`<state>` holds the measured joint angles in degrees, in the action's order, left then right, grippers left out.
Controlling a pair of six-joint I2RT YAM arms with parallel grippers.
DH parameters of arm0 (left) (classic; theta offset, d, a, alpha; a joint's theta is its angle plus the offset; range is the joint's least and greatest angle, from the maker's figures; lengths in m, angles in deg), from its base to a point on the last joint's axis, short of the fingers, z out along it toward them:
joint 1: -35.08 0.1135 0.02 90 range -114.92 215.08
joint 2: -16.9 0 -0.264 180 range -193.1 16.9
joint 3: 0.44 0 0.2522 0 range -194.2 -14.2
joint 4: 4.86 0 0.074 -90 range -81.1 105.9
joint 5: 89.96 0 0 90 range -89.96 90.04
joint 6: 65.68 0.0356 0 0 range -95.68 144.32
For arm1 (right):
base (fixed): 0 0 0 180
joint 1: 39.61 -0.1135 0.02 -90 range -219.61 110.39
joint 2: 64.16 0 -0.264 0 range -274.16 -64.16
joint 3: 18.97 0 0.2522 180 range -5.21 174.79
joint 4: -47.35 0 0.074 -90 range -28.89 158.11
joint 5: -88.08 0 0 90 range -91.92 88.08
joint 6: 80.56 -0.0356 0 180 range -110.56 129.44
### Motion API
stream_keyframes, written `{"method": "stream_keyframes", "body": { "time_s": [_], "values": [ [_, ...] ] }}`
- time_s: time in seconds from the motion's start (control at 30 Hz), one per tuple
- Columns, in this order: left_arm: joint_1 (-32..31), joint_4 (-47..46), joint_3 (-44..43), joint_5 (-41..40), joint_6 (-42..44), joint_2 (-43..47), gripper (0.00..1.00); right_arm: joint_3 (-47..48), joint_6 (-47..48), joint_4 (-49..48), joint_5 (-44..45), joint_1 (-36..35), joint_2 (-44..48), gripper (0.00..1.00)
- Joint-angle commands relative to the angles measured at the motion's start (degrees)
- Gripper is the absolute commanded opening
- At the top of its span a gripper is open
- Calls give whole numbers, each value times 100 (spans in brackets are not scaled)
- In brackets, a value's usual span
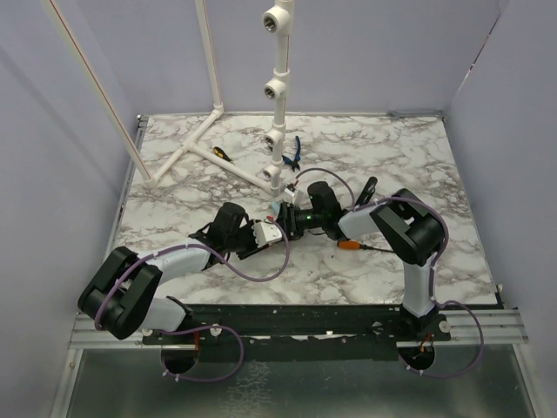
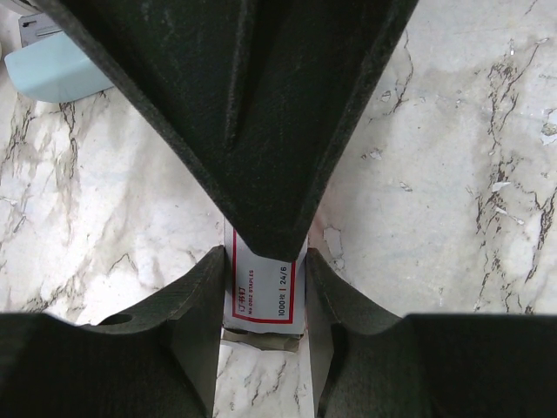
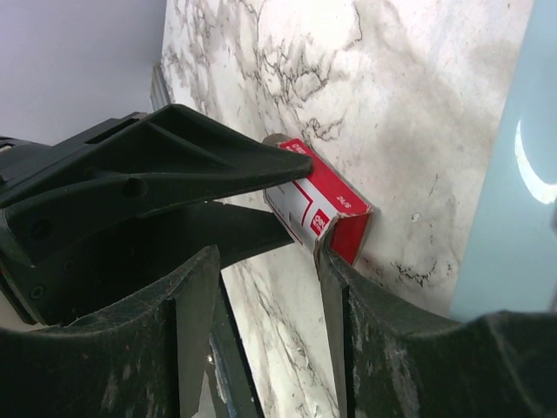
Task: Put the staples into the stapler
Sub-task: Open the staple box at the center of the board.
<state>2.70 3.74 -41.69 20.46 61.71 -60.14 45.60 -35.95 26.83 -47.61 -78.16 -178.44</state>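
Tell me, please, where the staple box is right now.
The staple box is mid-table in the top view, pinched in the left gripper, with the pale teal bar close by.

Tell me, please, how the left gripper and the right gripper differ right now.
The left gripper is shut on the staple box, while the right gripper is open and holds nothing. The left gripper clamps the box's long sides; the right gripper stands spread beside its end. Both are black and meet near mid-table.
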Motion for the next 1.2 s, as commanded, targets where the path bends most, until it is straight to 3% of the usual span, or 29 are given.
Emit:
{"method": "stream_keyframes", "body": {
  "time_s": [0.0,0.4,0.8,1.17],
  "values": [
    [-5,-453,24,73,114,83,35,-220,88,594,5,-39,45,55],
    [-5,-346,-2,241,180,34,42,-222,-154,293,-89,40,-104,55],
    [-5,569,-308,622,733,-87,43,-488,-189,215,121,171,90,55],
    [-5,701,-457,684,663,-308,46,-491,-686,-431,-133,172,-203,55]
  ]
}}
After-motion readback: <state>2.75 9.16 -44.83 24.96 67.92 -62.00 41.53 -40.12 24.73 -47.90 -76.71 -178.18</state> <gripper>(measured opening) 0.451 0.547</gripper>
